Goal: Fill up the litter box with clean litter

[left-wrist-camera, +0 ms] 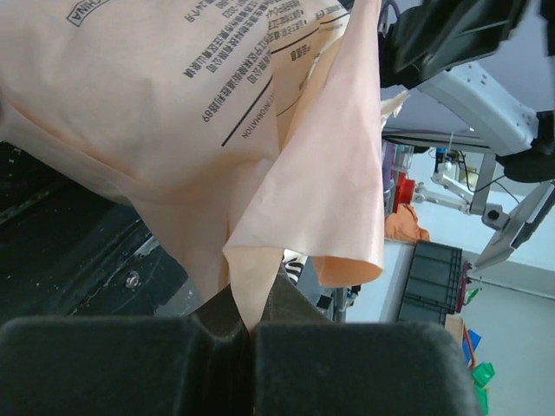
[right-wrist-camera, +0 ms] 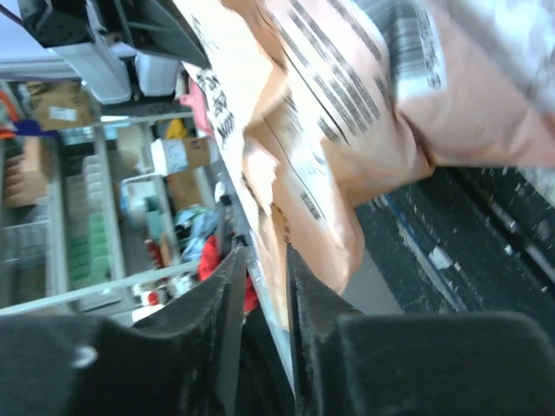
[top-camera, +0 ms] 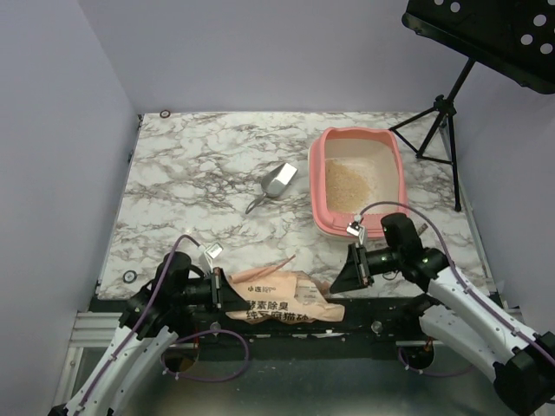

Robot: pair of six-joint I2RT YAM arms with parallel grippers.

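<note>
As bag (top-camera: 290, 299) lies crosswise, litter box (top-camera: 314, 182) runs near-to-far.

Marble-patterned table (top-camera: 217, 173) between plain lavender walls (top-camera: 260, 52).

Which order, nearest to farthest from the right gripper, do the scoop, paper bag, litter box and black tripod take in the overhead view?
1. The paper bag: its end lies at the right gripper, at the near edge.
2. The litter box: just beyond the gripper, on the right side.
3. The scoop: mid-table, left of the box.
4. The black tripod: far right, beyond the box.
</note>
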